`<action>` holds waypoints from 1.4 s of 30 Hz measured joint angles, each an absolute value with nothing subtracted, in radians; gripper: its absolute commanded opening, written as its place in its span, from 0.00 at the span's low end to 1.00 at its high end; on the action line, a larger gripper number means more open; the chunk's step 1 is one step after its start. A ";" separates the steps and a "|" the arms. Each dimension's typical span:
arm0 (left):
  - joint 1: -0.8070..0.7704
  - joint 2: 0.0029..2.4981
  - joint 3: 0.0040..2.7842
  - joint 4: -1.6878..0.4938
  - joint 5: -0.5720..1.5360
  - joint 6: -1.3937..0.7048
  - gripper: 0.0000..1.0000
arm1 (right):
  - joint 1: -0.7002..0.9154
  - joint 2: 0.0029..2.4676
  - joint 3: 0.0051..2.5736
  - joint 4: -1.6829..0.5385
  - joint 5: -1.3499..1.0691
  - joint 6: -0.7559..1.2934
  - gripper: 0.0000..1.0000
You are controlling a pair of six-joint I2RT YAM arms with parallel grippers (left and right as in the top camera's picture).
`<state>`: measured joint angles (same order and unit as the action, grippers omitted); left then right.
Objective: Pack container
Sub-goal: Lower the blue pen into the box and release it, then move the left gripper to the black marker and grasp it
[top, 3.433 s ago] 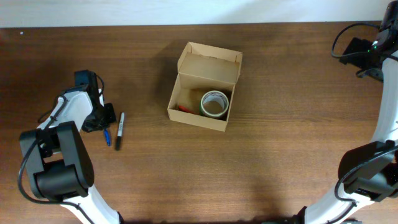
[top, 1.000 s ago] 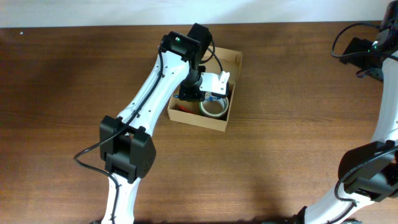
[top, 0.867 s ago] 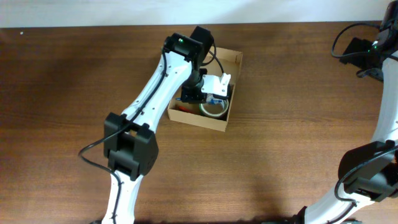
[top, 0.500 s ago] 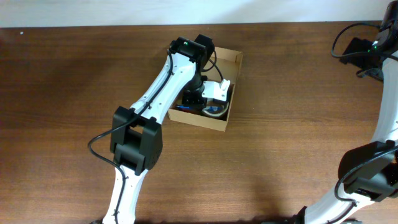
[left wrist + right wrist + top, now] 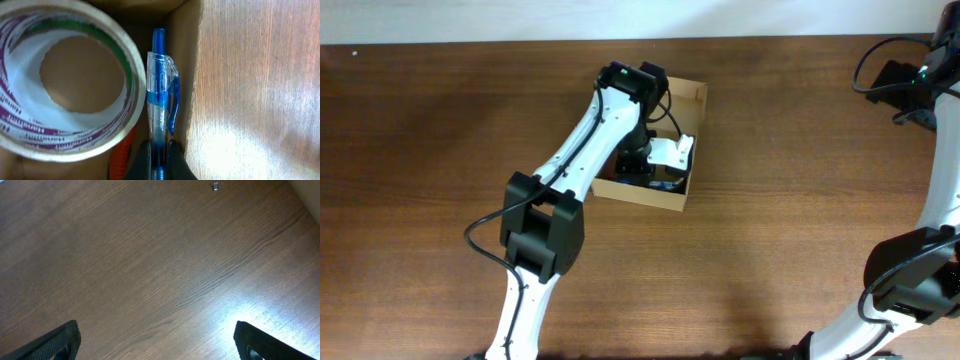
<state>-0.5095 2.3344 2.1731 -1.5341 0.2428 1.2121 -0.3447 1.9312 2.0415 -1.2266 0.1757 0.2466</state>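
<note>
The cardboard box (image 5: 642, 194) sits on the brown table (image 5: 790, 230), a bit behind the middle. Its lid flap stands open at the back. The left arm reaches across the table and goes down into the box. The left gripper (image 5: 159, 151) is pinched tight on a blue pen (image 5: 161, 95). The pen is inside the box, close along one side wall, and its clip end points away from the gripper. A roll of tape (image 5: 65, 82) lies flat in the box just beside the pen. I cannot tell if the two touch. A bit of something orange (image 5: 119, 161) peeks out by the edge of the roll. The right gripper (image 5: 155, 335) is far off, near the table's back right corner. Its fingers are spread wide apart over the wood.
</note>
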 measured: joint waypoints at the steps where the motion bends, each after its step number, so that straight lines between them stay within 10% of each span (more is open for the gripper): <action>1: -0.511 2.334 2.173 -1.534 0.244 1.212 0.02 | -0.345 1.931 2.041 -1.227 0.176 0.246 0.99; 9: -0.515 2.334 2.173 -1.533 0.248 1.212 0.01 | -0.345 1.931 2.041 -1.227 0.176 0.246 0.99; 14: -0.515 2.334 2.173 -1.529 0.247 1.213 0.41 | -0.345 1.931 2.041 -1.227 0.176 0.246 0.99; 28: -0.510 2.308 2.172 -1.378 0.130 1.020 0.54 | -0.345 1.931 2.041 -1.227 0.176 0.246 0.99; 42: -0.339 1.726 2.179 -1.281 -0.147 0.711 0.65 | -0.345 1.931 2.041 -1.227 0.176 0.246 0.99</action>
